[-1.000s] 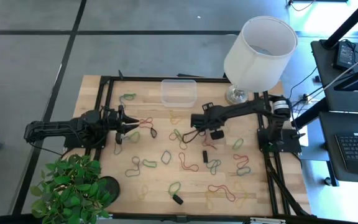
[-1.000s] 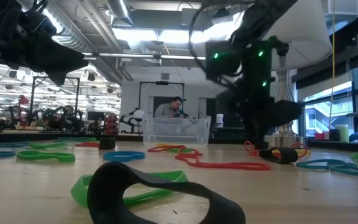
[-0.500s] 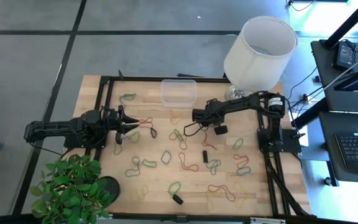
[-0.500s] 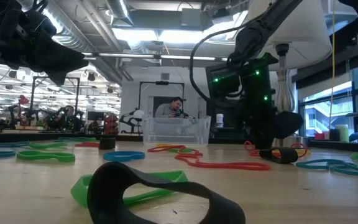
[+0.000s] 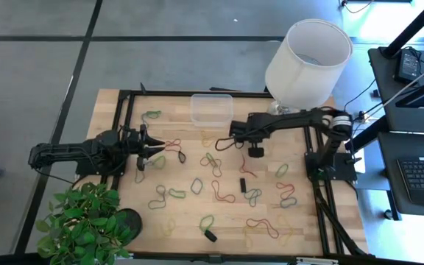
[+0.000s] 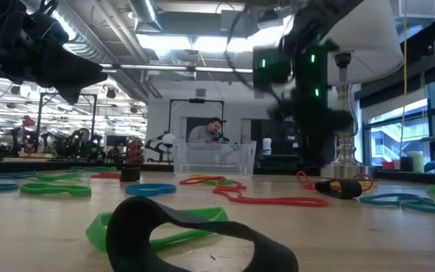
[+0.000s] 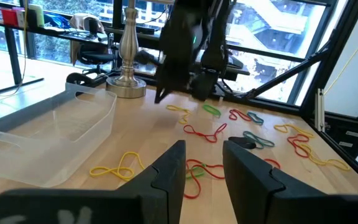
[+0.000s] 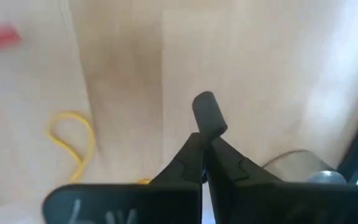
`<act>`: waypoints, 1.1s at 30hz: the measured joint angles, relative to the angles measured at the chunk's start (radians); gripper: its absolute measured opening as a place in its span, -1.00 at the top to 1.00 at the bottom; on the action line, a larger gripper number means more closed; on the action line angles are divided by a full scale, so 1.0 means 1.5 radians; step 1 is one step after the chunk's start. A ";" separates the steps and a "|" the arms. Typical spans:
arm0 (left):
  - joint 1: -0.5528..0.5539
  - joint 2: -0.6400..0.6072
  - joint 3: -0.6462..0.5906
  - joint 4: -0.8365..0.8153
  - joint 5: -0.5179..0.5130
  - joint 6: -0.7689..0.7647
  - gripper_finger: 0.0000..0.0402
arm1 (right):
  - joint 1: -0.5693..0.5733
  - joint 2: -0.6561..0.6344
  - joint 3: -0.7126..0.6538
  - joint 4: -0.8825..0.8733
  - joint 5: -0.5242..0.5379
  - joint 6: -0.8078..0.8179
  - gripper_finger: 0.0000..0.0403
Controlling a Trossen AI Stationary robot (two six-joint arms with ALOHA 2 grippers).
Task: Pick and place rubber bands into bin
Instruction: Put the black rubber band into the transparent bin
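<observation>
Many rubber bands lie loose on the wooden table, such as a red one [image 5: 262, 227], a green one [image 5: 207, 221] and a yellow one [image 8: 73, 140]. The clear bin [image 5: 211, 108] stands on its base at the far middle. My right gripper [image 5: 231, 137] hangs near the bin's near right corner, shut on a small dark rubber band [image 8: 209, 114]. My left gripper [image 7: 204, 168] stands open at the table's left, above red and green bands [image 7: 194, 174], touching nothing. My right gripper pinches the dark rubber band between its two fingertips [image 8: 194, 149]. A short dark loop end [image 8: 207, 118] sticks out just past the tips. The rest of the band is hidden by the fingers. It appears clear of the table.
A white lampshade [image 5: 308, 55] on a metal lamp base [image 6: 346, 162] stands at the far right, close to my right arm. A potted plant [image 5: 87, 221] fills the near left corner. Wide black rubber bands [image 5: 210, 236] lie among the other bands. A person [image 6: 211, 132] sits beyond the table.
My right gripper has shut on the dark band, then risen from the table and gone toward the far edge, nearer the bin. My left gripper has kept still.
</observation>
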 joint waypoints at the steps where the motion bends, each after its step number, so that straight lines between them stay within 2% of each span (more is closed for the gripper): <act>1: 0.000 0.000 0.000 0.000 0.000 0.000 0.49 | 0.002 -0.019 0.006 0.000 -0.003 0.019 0.98; 7: 0.000 0.000 0.000 0.000 0.000 0.000 0.49 | 0.014 -0.093 0.056 0.026 -0.002 0.069 0.98; 12: 0.000 0.000 0.000 0.000 0.000 0.000 0.49 | 0.013 -0.078 0.129 0.108 0.022 0.066 0.98; 23: 0.000 0.000 0.000 0.000 0.000 0.000 0.49 | -0.030 0.122 0.323 0.144 0.020 0.067 0.98; 26: 0.000 0.000 0.000 0.000 0.000 0.000 0.49 | -0.050 0.175 0.366 0.148 -0.002 0.075 0.98; 33: 0.000 0.000 0.000 0.000 0.000 0.000 0.49 | -0.084 0.247 0.408 0.152 -0.008 0.094 0.84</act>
